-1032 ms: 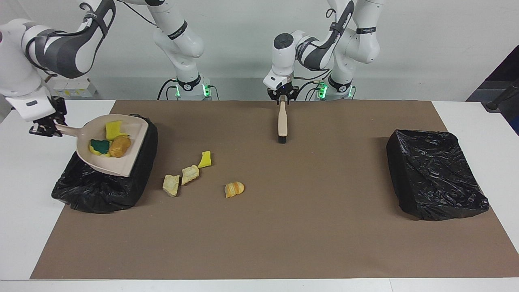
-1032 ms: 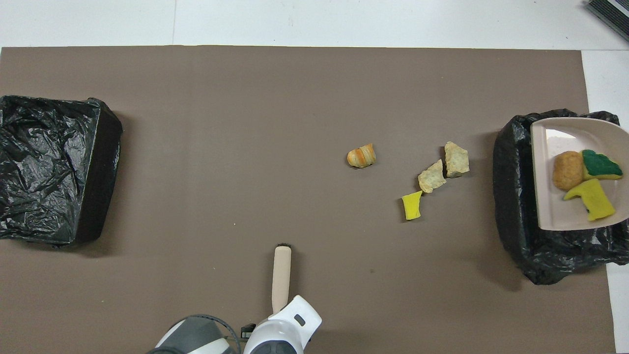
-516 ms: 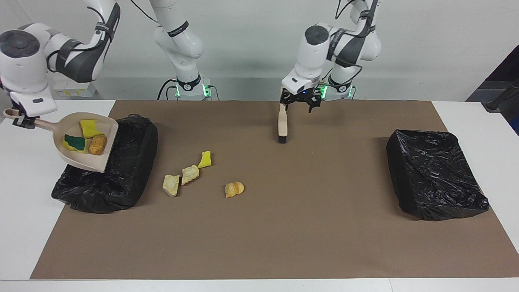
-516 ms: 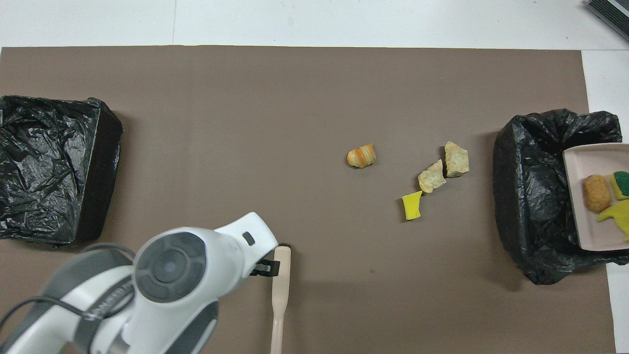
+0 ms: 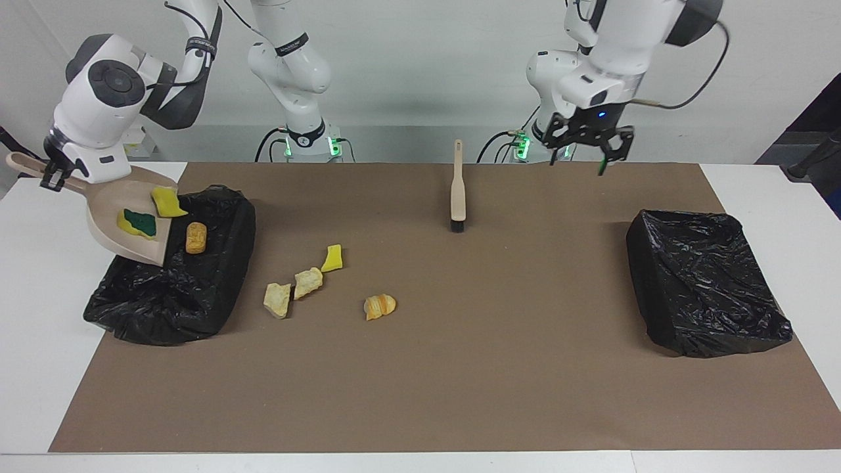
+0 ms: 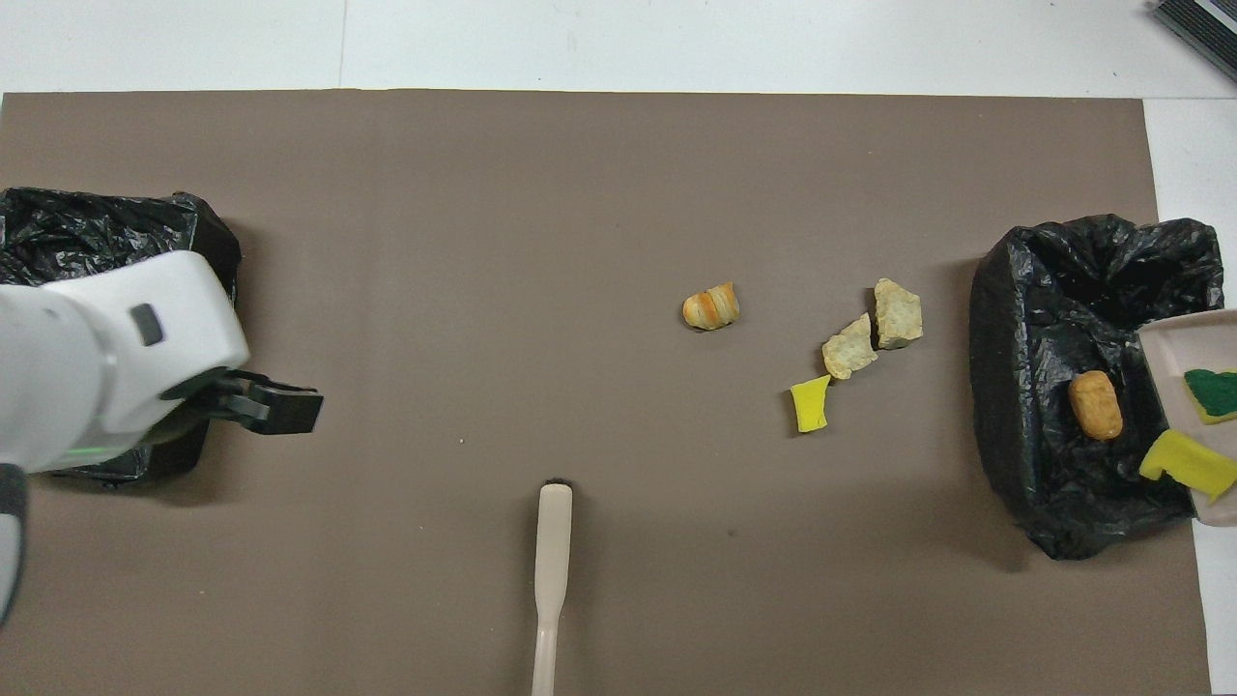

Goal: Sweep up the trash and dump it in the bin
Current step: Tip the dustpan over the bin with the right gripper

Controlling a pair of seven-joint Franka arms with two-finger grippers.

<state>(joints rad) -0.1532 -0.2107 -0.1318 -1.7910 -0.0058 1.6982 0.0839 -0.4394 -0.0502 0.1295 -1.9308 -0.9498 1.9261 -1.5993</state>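
- The right claw is pinched on the handle of the beige dustpan, which it holds tilted mouth-down over the black-lined bin at the right arm's end of the counter.
- A green-backed sponge bit lies in the tilted pan, and a yellow sponge bit sits at the pan's edge.
- An orange-brown bread-like piece is out of the pan and over the bin's open bag; from the overhead view it shows against the black liner.
- Four scraps lie on the brown mat near that bin: a small yellow sponge piece, two pale tan crusty chunks touching each other, and a striped orange piece a little apart, toward the middle of the mat.
- The left claw hangs in the air with its fingers spread wide and nothing between them, high over the mat, beside the bin at its own arm's end.
- The brush lies flat on the mat by itself, handle pointing toward the robots, bristles away from them.
- A second black-lined bin sits at the left arm's end of the counter.
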